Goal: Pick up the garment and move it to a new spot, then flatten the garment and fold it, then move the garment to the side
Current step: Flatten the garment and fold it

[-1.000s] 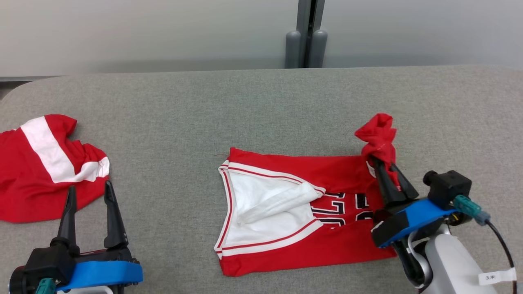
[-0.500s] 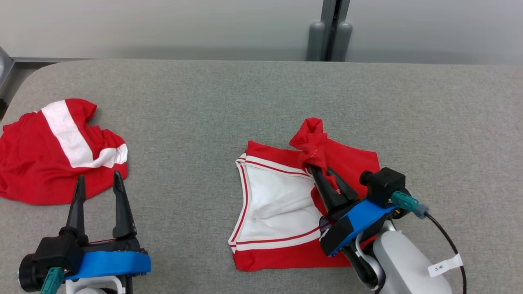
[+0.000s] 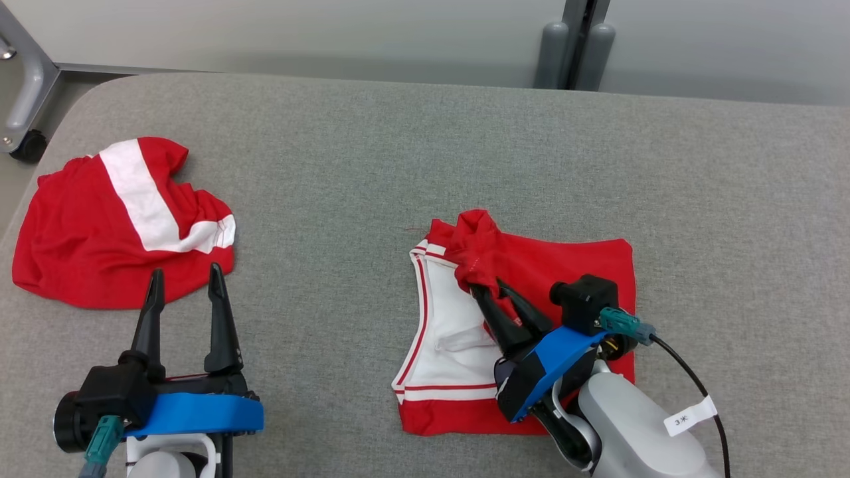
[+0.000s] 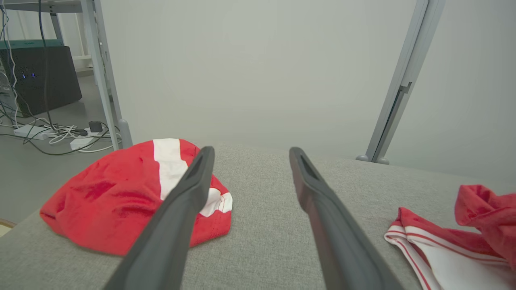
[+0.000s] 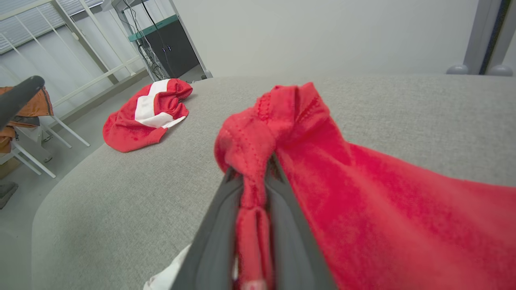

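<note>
The garment (image 3: 571, 262), a red jersey with white lining and red-and-white trim, lies on the grey table (image 3: 345, 166) right of centre, its right part doubled over towards the left. My right gripper (image 3: 486, 287) is shut on a bunched red edge of the garment (image 5: 363, 193), held just above its left part; the cloth is pinched between the fingers (image 5: 217, 229). My left gripper (image 3: 186, 271) stands open and holds nothing at the lower left, apart from the garment (image 4: 443, 249), its fingers (image 4: 181, 201) spread wide.
A second red cloth with a white stripe (image 3: 106, 226) lies crumpled near the table's left edge, just beyond my left gripper (image 4: 250, 150). A metal frame leg with a castor (image 3: 26, 99) stands off the far left corner. A grey post (image 3: 578, 46) rises behind the table.
My right gripper has carried the bunched red edge leftwards across the garment, folding the right part over and covering the numbers. The head camera has shifted. The left gripper stays open.
</note>
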### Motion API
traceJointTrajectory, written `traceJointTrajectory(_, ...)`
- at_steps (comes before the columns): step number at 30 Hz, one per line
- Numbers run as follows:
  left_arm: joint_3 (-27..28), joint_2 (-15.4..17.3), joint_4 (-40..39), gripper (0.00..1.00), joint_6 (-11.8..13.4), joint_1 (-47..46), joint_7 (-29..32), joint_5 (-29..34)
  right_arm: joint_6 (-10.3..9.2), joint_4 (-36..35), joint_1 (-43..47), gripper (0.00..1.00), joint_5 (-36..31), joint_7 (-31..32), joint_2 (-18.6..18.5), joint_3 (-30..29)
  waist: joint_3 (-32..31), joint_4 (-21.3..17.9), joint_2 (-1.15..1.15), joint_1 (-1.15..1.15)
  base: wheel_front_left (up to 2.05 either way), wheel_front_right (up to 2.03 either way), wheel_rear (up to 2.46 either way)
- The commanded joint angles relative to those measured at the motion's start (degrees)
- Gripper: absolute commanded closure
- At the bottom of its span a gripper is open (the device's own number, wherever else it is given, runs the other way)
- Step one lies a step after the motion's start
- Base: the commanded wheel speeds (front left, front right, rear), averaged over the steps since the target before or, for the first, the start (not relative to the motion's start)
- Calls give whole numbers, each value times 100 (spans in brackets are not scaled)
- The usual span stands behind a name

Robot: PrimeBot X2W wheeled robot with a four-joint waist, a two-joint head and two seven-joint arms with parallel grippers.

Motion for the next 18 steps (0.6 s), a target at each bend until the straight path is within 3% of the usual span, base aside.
traceJointTrajectory(1,-6,-10,21,0,3,-88,-15,-34,3,66,-105,0,110,-52,-4,58,1,6,0,0,0,0,0)
traceJointTrajectory(9,85,-10,57,0,22,35,-15,9,3,104,-226,0,-8,-163,-9,53,-139,-245,0,0,0,0,0)
traceJointTrajectory(18,132,-9,6,0,-11,126,-15,95,3,-934,347,0,-976,-172,-174,-1261,-280,-558,0,0,0,0,0)
